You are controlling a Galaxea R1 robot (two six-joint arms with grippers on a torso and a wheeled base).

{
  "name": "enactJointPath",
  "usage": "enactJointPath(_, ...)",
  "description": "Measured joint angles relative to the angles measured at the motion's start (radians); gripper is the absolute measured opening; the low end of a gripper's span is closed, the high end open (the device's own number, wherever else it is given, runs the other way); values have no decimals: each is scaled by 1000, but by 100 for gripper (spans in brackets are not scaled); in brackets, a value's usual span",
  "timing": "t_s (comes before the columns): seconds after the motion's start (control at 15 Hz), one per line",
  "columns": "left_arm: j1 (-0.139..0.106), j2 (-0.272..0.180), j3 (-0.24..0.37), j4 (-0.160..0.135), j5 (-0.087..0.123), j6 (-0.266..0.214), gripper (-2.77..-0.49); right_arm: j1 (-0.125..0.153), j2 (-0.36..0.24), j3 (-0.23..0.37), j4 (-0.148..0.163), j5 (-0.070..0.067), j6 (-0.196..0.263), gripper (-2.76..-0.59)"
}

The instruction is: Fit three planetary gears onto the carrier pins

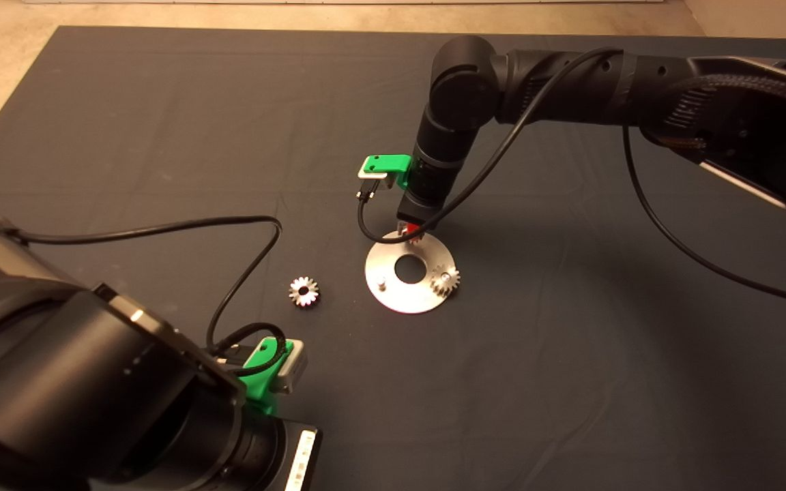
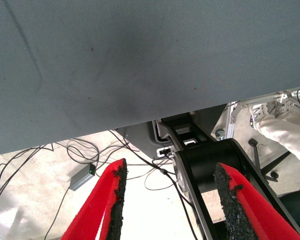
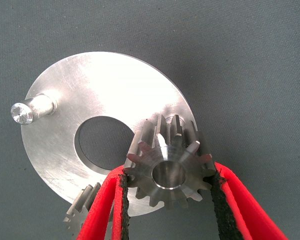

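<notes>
Three gears show in the head view. One gear (image 1: 445, 279) sits on a pin at the disc's (image 1: 393, 293) rim, on the near side of the right end effector (image 1: 412, 230); one loose gear (image 1: 304, 291) lies on the dark mat (image 1: 161, 136) of the table, well apart from that end effector and between it and the left arm; the third, partly hidden, is clamped in the right end effector, which stands over the disc's far edge. A bare pin (image 1: 381, 280) rises from the flat round silver disc. The left end effector is out of sight below its green mount at the lower left.

Left wrist view: the left end effector (image 2: 170, 200) hangs part open, nothing between its red fingers (image 2: 102, 210) with rough black pads, above pale floor with cables and a person's leg (image 2: 285, 132).

Right wrist view: the right end effector (image 3: 170, 200) clamps a toothed dark-silver gear (image 3: 169, 172) with a round centre hole, held over the brushed disc (image 3: 100, 90). The bare pin (image 3: 32, 108) stands across the large centre hole from it; the seated gear (image 3: 82, 205) peeks out beside one finger. No writing is readable.
</notes>
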Motion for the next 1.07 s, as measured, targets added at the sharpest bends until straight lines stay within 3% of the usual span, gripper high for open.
enactJointPath(0.93,0,0,0,0,0,0,-208,0,5,-22,7,-7,-29,-247)
enactJointPath(1.07,0,0,0,0,0,0,-208,1,11,-23,7,-16,-30,-247)
